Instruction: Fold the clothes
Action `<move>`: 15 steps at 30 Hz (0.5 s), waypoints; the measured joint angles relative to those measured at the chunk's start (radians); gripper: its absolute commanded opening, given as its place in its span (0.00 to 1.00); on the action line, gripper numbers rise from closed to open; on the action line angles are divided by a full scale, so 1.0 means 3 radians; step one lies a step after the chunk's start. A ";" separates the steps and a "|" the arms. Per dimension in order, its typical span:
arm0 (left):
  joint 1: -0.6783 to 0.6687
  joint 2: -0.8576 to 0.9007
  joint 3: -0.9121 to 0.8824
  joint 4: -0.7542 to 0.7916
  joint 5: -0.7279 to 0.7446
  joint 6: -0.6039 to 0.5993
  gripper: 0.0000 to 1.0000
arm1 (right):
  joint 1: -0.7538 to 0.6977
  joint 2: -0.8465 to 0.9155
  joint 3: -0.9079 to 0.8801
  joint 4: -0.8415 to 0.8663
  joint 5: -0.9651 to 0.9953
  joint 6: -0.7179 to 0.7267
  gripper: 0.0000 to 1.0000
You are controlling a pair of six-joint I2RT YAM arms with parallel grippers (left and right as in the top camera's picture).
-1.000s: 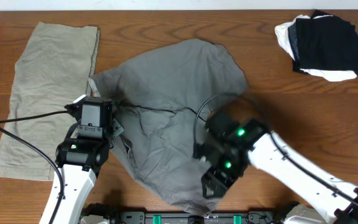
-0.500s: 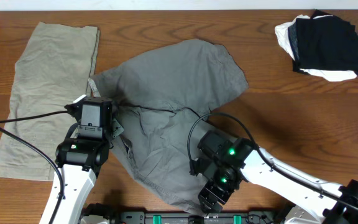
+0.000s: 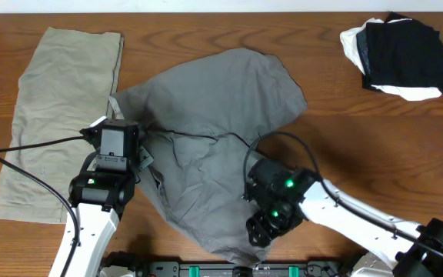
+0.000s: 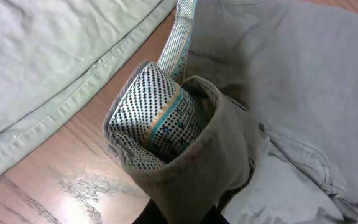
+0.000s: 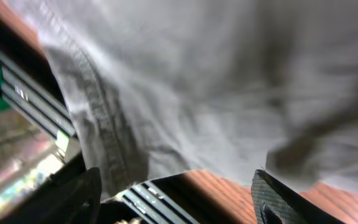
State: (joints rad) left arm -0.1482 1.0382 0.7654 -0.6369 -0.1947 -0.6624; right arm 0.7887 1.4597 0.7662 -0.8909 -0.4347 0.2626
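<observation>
- Grey shorts (image 3: 214, 115) lie crumpled and spread in the middle of the wooden desk (image 3: 344, 131), their near hem reaching almost to the front edge.
- The right pincer (image 5: 179, 193) hangs over that near hem, its two fingers spread wide with nothing between them. The view is blurred, so I cannot tell whether it touches the cloth.
- A little farther back on the left, the left pincer (image 4: 178, 214) appears clamped on a bunched fold of the shorts' waistband, whose dotted lining (image 4: 157, 118) is turned outward.
- A pale khaki garment (image 3: 56, 115) lies flat along the left side, just beside the shorts.
- A pile of black and white clothing (image 3: 402, 58) sits in the far right corner, well apart.
</observation>
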 measured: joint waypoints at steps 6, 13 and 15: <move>0.0000 0.0000 0.0000 0.0005 0.0000 0.0000 0.06 | -0.0549 0.0001 0.0299 0.0170 -0.0072 0.0111 0.56; 0.0000 0.0000 0.0000 0.0004 0.0000 0.0000 0.06 | -0.0827 0.0230 0.0351 0.0207 -0.0070 0.0132 0.54; 0.0000 0.0000 0.0000 0.0004 0.0000 0.0000 0.06 | -0.0827 0.0380 0.0351 0.0209 -0.0071 0.0128 0.55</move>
State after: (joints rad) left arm -0.1482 1.0382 0.7654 -0.6357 -0.1947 -0.6624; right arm 0.5407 1.5738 0.8715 -0.8284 -0.4561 0.3012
